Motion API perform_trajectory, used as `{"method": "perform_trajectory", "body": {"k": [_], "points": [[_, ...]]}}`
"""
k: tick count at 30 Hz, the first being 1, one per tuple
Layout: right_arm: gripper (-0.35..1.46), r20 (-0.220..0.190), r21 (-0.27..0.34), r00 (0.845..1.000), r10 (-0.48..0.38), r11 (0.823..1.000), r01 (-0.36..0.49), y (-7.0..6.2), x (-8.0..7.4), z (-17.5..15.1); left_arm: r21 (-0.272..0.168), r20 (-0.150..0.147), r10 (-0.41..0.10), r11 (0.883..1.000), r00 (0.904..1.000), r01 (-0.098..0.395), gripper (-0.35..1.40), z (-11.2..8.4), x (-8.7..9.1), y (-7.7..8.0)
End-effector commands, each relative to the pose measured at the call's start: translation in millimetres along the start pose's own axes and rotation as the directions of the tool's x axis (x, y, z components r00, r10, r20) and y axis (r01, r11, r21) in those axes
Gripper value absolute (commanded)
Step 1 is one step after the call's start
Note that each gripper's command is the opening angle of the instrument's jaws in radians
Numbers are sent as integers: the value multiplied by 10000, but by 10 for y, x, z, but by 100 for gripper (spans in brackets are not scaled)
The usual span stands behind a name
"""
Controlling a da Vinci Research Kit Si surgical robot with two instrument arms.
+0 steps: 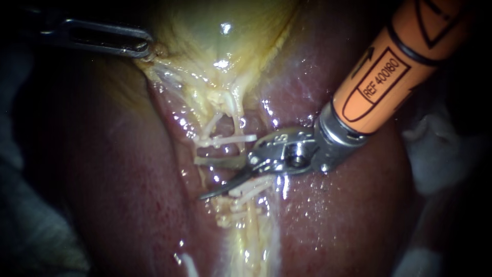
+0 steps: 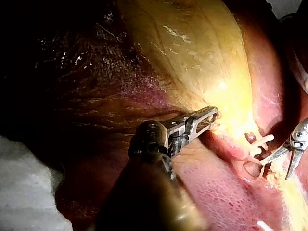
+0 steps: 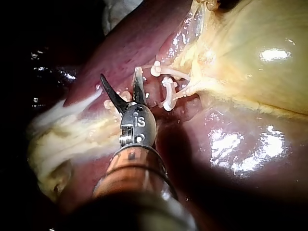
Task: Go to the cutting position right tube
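The wet, dark red liver [image 1: 128,205] fills our background, the yellow gallbladder [image 1: 220,46] lying on it. Our left instrument [image 1: 138,47] holds the gallbladder's edge between closed jaws. The right tube [image 1: 240,121] runs lengthwise away from the gallbladder, carrying white clips [image 1: 233,139]. Our right instrument [image 1: 218,177], the nearer one, lies across that axis between the clips nearer the gallbladder and those farther along, blades parted, gripping nothing; we judge the tube nearly between them.

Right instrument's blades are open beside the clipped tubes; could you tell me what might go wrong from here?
The right instrument's open blades lie close to the white clips; closing here might strike a clip instead of tube. The outer blade lies over pale yellow tissue and could nick it.
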State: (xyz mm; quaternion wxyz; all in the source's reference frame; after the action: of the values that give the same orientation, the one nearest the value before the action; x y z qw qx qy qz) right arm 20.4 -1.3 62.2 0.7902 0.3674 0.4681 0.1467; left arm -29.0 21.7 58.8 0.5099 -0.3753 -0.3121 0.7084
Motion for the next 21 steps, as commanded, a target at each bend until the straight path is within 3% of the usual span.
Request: {"method": "perform_trajectory", "body": {"k": [1,7,21], "points": [[133,4,24,10000,10,10000,-10,0,0,-5,0,2,-1,10000,10000,1,-35,0,0,0],[130,-6,118,10000,55,9999,-55,-2,3,-26,1,2,-1,10000,10000,1,-35,0,0,0],[130,368,121,9993,-20,9999,16,-4,-11,-47,1,2,-1,10000,10000,1,-35,0,0,0]]}}
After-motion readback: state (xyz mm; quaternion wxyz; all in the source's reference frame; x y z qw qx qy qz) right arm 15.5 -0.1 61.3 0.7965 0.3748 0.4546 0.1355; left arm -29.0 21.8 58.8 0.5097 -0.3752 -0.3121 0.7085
